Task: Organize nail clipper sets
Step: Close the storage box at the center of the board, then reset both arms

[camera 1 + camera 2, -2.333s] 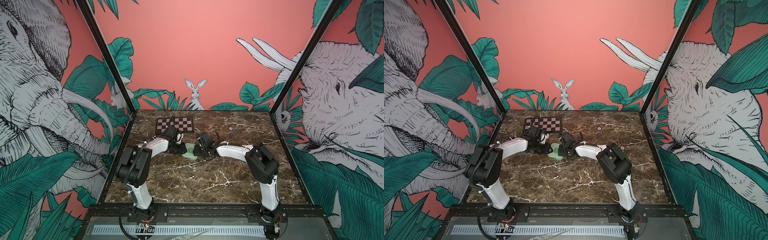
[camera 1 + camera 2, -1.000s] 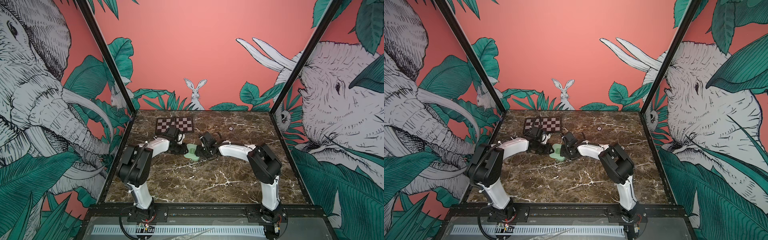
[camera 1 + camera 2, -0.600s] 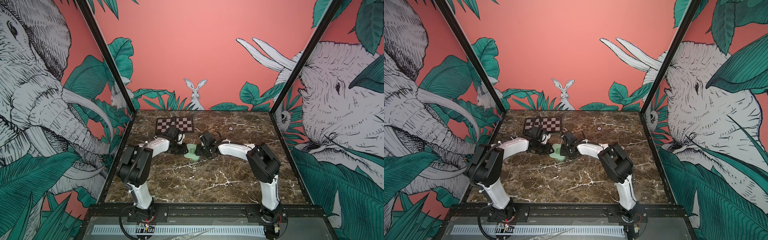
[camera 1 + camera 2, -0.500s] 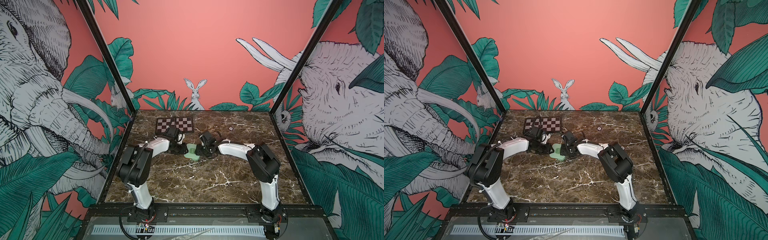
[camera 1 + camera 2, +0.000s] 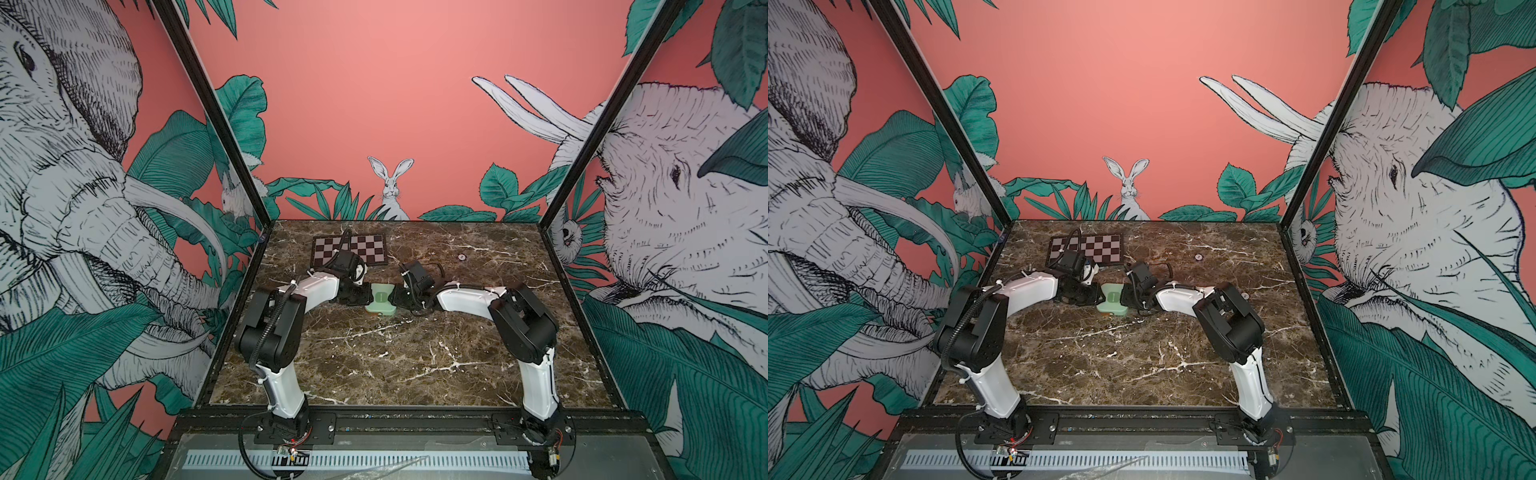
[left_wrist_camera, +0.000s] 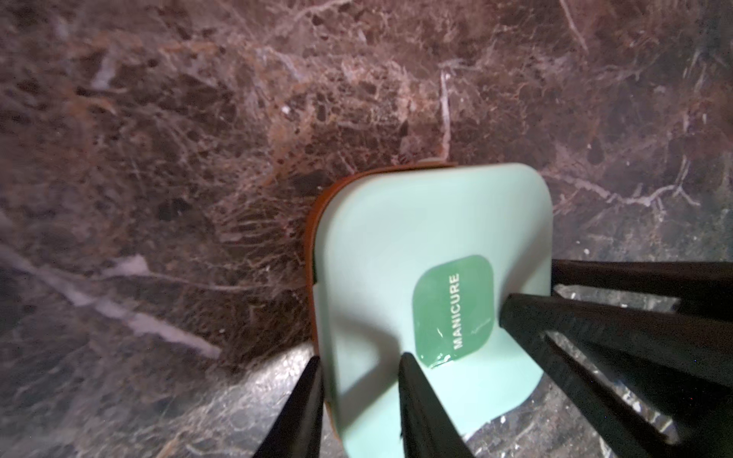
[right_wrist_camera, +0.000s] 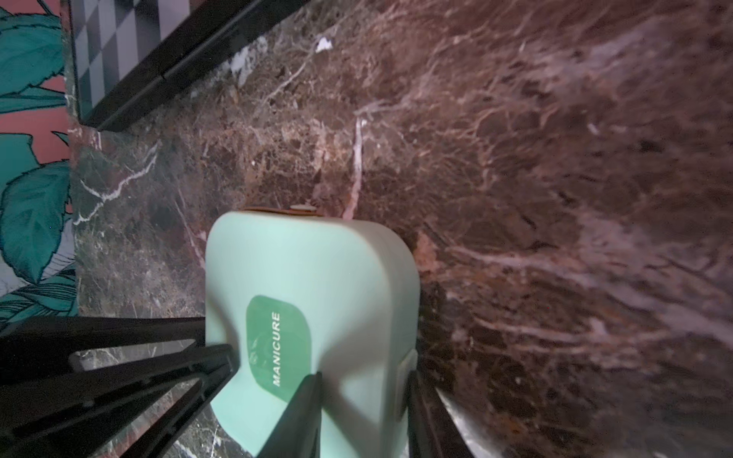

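Note:
The mint-green case [image 5: 380,300] of a nail clipper set lies closed on the marble table, toward the back and near the middle, in both top views [image 5: 1112,304]. A darker green "MANICURE" label sits on its lid [image 6: 428,238]. My left gripper [image 6: 361,380] is shut on the case's left edge, one finger on the lid and one against the side. From the opposite side my right gripper [image 7: 361,400] is shut on the case [image 7: 309,257] in the same way. A thin orange-brown rim shows under the lid.
A flat brown-and-pale checkerboard [image 5: 365,249] lies behind the left arm near the back wall. A small round mark [image 5: 461,257] sits on the table at the back right. Patterned walls enclose the table on three sides.
My right gripper's jaws have closed onto the case's right edge. The left gripper keeps its hold and the case stays in place.

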{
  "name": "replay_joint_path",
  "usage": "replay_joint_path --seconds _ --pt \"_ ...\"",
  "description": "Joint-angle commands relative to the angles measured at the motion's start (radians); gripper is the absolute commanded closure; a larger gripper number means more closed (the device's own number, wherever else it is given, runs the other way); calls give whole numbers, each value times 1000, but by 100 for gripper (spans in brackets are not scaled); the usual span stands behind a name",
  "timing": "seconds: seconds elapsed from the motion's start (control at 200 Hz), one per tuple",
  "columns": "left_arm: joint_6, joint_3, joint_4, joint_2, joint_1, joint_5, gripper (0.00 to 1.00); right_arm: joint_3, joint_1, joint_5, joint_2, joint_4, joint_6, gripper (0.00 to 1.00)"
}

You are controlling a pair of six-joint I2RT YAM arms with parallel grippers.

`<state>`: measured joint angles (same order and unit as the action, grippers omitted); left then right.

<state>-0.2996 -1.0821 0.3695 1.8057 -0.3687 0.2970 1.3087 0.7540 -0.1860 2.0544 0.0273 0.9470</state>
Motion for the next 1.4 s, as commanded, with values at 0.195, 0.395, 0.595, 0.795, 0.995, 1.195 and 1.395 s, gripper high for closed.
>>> replay_joint_path --seconds 0.195,0.395,0.595,0.795,0.995,1.195,1.395 --pt "37 46 194 89 -50 -35 62 -77 32 -4 -33 67 -2 53" --pt "42 11 256 -16 -48 -105 36 -85 -22 107 -227 211 -113 36" --pt "46 -37 325 -190 -41 -147 16 -166 -96 178 -474 293 -224 31" --pt "71 31 162 -515 -32 -242 1 -187 -134 460 -722 455 -389 19" --pt "262 106 -58 -730 -32 -533 1 -492 -145 741 -985 44 -734 1" --pt "378 348 -445 -810 -30 -720 1 -701 -284 842 -1087 -251 -947 0" --pt "419 604 -746 -685 74 -777 1 -840 -466 761 -936 -378 -916 0"
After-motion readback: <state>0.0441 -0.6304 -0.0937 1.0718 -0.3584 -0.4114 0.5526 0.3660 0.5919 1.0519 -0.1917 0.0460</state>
